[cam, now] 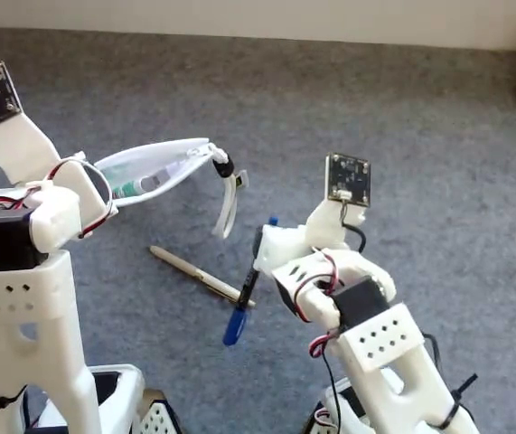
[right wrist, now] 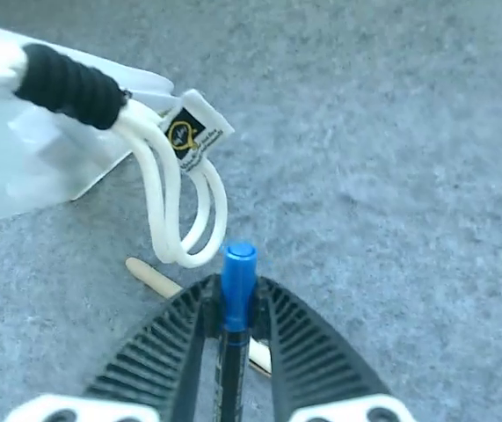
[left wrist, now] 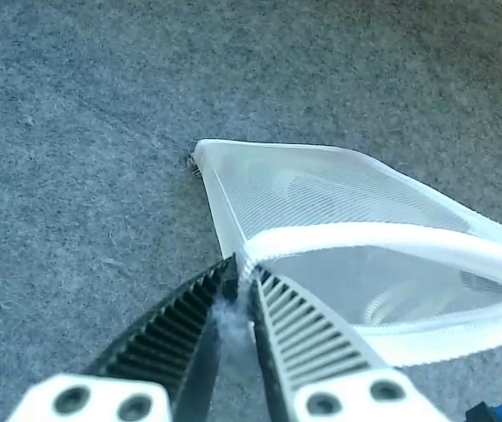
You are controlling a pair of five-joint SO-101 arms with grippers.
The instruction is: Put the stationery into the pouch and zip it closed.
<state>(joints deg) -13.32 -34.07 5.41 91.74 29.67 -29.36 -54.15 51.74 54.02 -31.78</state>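
A white mesh pouch (cam: pixel 154 172) lies on the grey carpet, its mouth gaping, with a green-and-white item (cam: pixel 134 188) inside. My left gripper (left wrist: pixel 236 286) is shut on the pouch's corner (left wrist: pixel 224 224). A white loop strap (cam: pixel 229 206) with a black collar (right wrist: pixel 68 85) hangs from the pouch's other end. My right gripper (right wrist: pixel 233 303) is shut on a blue-capped pen (right wrist: pixel 236 290), whose blue end (cam: pixel 235 324) points toward the table's front. A beige pen (cam: pixel 199 274) lies flat on the carpet beneath it.
The grey carpet (cam: pixel 420 136) stretches open to the right and back. The two arm bases (cam: pixel 23 325) (cam: pixel 384 362) stand at the front. A pale wall edge runs along the back.
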